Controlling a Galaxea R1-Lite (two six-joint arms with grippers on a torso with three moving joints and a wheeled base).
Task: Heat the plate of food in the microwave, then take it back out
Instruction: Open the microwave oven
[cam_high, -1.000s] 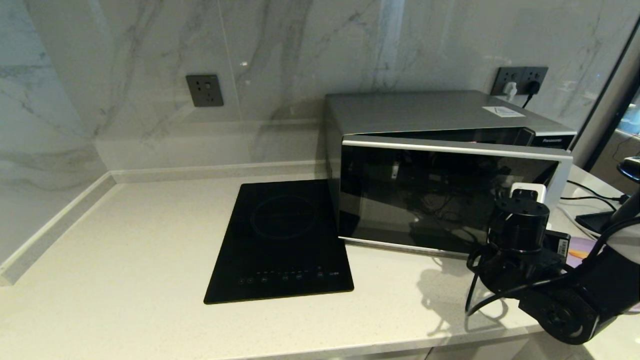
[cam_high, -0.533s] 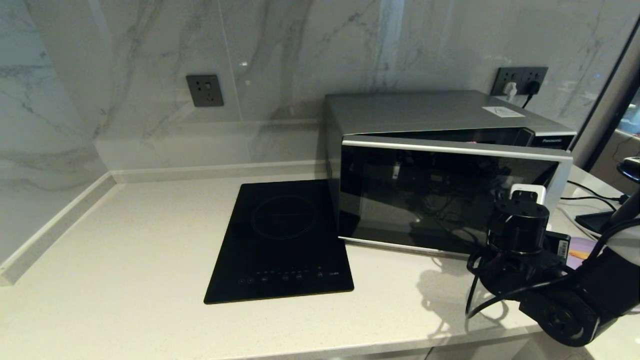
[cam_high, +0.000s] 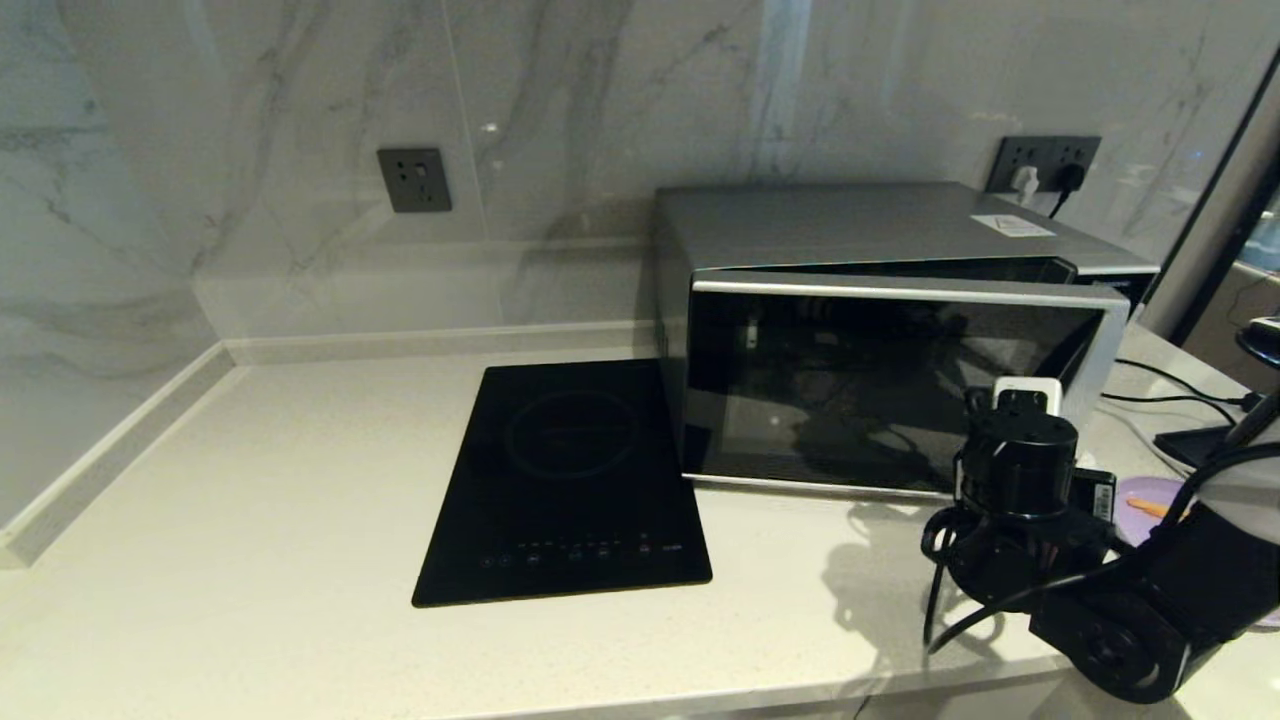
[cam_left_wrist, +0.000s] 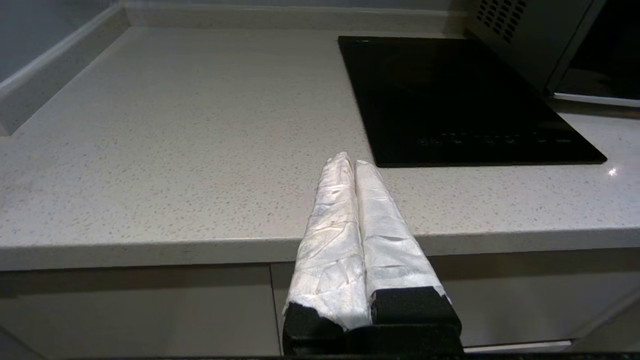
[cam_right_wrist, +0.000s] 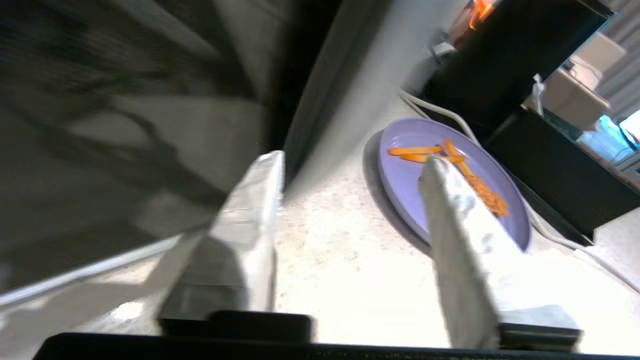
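Observation:
The silver microwave (cam_high: 860, 225) stands at the back right of the counter, its dark glass door (cam_high: 880, 400) ajar. The lavender plate of food (cam_high: 1140, 497) rests on the counter to the door's right, mostly hidden by my right arm; the right wrist view shows the plate (cam_right_wrist: 415, 180) with orange fries on it. My right gripper (cam_high: 1025, 397) is low in front of the door's free edge. It is open (cam_right_wrist: 354, 160), with only bare counter between its fingers. One finger (cam_right_wrist: 250, 220) lies beside the door edge. My left gripper (cam_left_wrist: 351, 161) is shut and empty, at the counter's front edge.
A flat black cooktop (cam_high: 570, 480) lies left of the microwave. Cables (cam_high: 1170, 385) and a dark object (cam_high: 1190, 440) sit at the far right. A wall socket (cam_high: 413, 180) is behind, and a low kerb (cam_high: 110, 450) runs along the left.
My right gripper has gone from shut to open and shifted slightly left. The microwave door stands a little less ajar. The left arm has not moved.

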